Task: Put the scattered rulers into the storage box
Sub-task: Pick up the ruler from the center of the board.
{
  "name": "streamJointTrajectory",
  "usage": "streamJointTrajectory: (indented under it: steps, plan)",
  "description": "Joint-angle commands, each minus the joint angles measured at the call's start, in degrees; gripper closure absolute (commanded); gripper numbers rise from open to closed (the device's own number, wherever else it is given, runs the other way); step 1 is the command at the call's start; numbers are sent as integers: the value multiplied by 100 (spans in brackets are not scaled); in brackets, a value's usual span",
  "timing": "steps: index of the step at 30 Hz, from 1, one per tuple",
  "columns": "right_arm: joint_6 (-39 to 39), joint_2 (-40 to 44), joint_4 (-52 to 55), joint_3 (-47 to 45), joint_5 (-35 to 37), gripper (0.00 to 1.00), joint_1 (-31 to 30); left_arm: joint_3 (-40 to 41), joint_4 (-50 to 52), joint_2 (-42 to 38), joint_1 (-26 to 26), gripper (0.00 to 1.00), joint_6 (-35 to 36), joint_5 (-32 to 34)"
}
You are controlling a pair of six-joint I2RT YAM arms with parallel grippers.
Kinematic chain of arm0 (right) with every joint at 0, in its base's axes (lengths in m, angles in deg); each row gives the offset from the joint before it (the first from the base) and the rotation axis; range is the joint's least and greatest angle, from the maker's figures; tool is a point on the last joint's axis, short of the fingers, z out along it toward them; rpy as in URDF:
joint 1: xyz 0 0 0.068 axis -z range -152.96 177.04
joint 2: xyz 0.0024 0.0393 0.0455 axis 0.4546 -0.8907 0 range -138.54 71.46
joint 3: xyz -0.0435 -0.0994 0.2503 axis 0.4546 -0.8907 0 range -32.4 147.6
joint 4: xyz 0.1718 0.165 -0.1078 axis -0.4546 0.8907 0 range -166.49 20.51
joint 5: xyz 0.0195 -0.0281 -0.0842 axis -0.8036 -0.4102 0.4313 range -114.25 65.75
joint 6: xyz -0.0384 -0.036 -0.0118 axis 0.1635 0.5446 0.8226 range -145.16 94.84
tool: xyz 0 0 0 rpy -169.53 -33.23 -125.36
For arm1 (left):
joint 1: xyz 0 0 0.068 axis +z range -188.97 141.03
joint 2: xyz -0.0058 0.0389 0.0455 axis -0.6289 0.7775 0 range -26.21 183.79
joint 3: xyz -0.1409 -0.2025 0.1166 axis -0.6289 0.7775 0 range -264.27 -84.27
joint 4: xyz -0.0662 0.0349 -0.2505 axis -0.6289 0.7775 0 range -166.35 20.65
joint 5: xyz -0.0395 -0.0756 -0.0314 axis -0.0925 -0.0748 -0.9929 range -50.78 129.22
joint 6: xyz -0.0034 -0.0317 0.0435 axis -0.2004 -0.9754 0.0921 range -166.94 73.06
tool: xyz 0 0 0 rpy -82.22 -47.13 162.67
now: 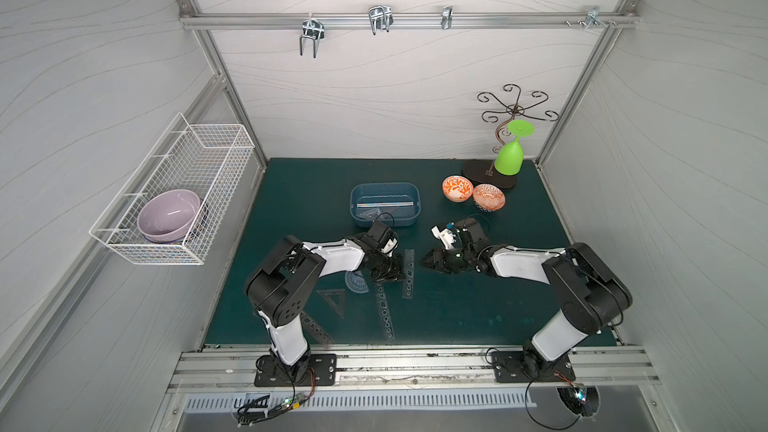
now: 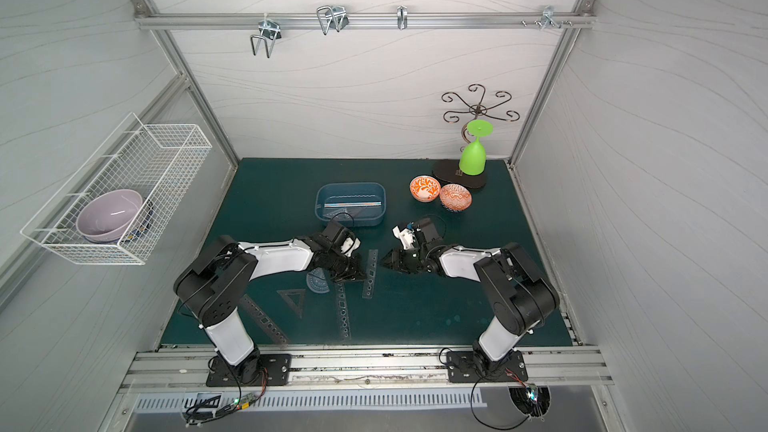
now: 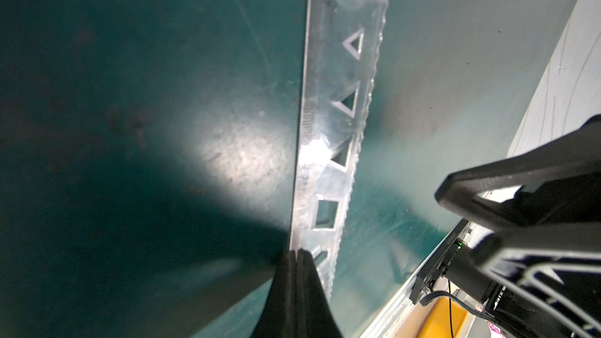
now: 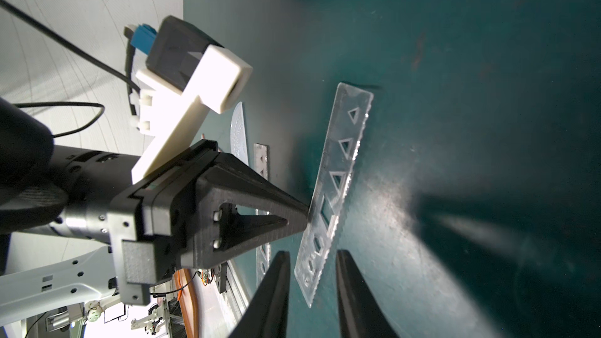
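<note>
Stencil ruler (image 1: 409, 274) is mid-mat in both top views, long axis 12 to 6. Storage box (image 1: 384, 184) is at its 11 o'clock, well apart. Left gripper (image 1: 397, 274) is on its 9 o'clock edge; right gripper (image 1: 426, 261) points in from 3 o'clock. The box holds a straight ruler (image 1: 384, 204) and a boxed set square (image 1: 370, 214). Loose on the mat (image 1: 478, 305) at 7–8 o'clock: protractor (image 1: 356, 283), loose set square (image 1: 334, 299), second stencil ruler (image 1: 385, 313), third stencil ruler (image 1: 316, 329).

Left wrist: fingers (image 3: 286, 287) are pressed together, clamped on the ruler's straight long edge beside a square cut-out. The bite is shallow.

Right wrist: fingers (image 4: 276, 291) stand apart, still short of the ruler. The ruler looks tipped up off the mat; can't tell how far.

Risks:
- An edge-only pinch on slick plastic could let the ruler pivot or slip out during the swing to the box.
- If the right jaws close off-line, they could knock it out of the left grip.
- A long ruler carried skewed could catch the box rim.
</note>
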Motion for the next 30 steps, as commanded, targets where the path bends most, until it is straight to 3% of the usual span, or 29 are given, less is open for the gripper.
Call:
streamJointTrajectory:
  steps: [1, 15, 30]
  plan:
    - [-23, -143, 163, 141, 74, 68, -90, -127, -88, 167, -37, 97, 88, 107]
    - [-325, -536, 533, 338, 488, 63, -402, 72, -240, 261, -37, 98, 75, 17]
    - [-1330, -1128, -339, 223, 269, 68, -590, 234, -257, 262, -11, 99, 105, 5]
